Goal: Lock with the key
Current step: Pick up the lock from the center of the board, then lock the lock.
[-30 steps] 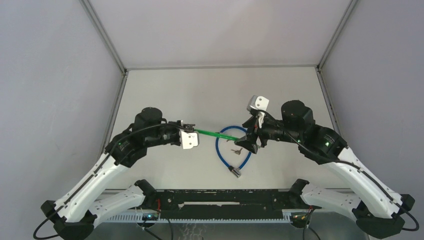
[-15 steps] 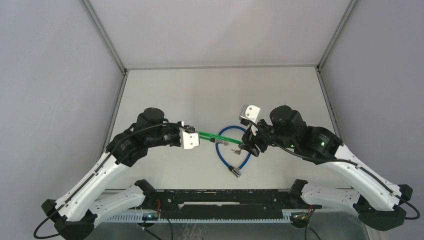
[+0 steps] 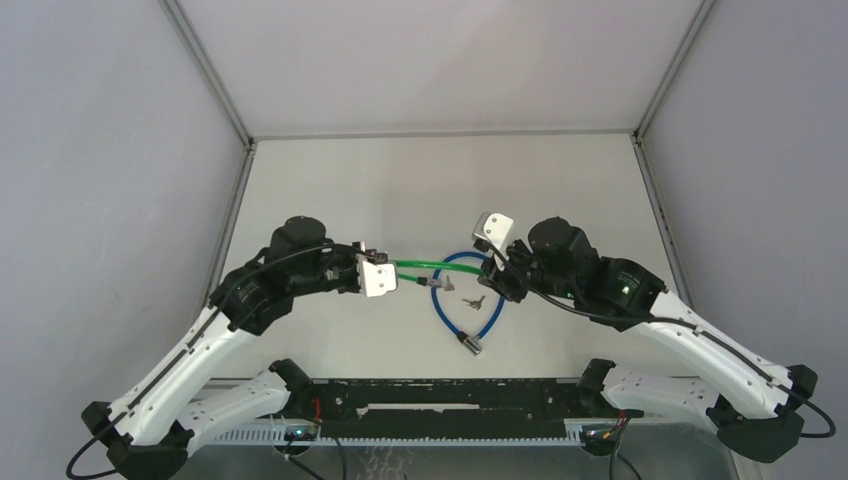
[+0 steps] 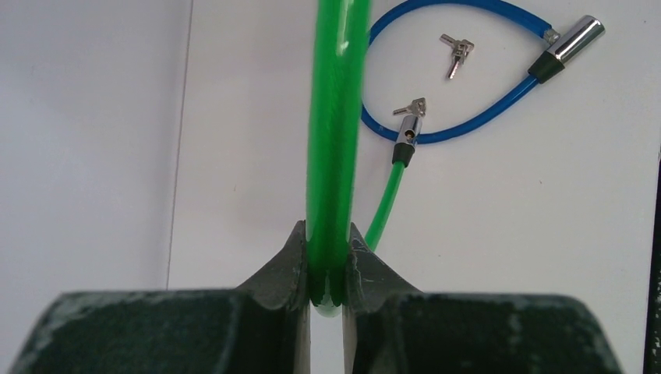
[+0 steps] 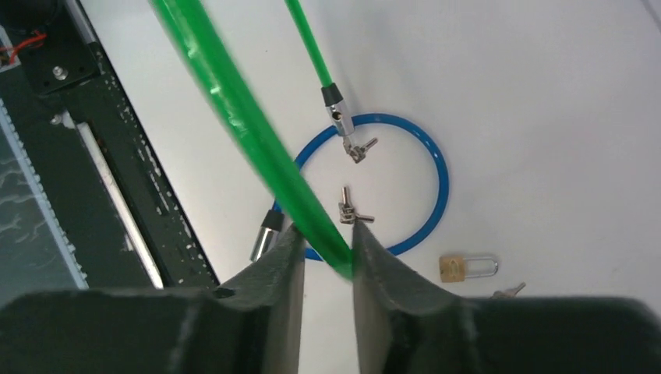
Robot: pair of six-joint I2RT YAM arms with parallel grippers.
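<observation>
My left gripper is shut on a green cable lock, which runs taut across to my right gripper. In the right wrist view the green cable passes between the right gripper's fingers, which are still apart; it rests against the right-hand finger. The cable's metal lock end rests on the table with a key in it. A second key lies on the table inside the loop of a blue cable lock.
The blue cable's chrome cylinder lies near the black front rail. A small brass padlock and another key lie to the right of the blue loop. Grey walls enclose the white table.
The right arm has moved down at the green cable, and its jaws have narrowed around it. The left gripper has kept its hold and place.
</observation>
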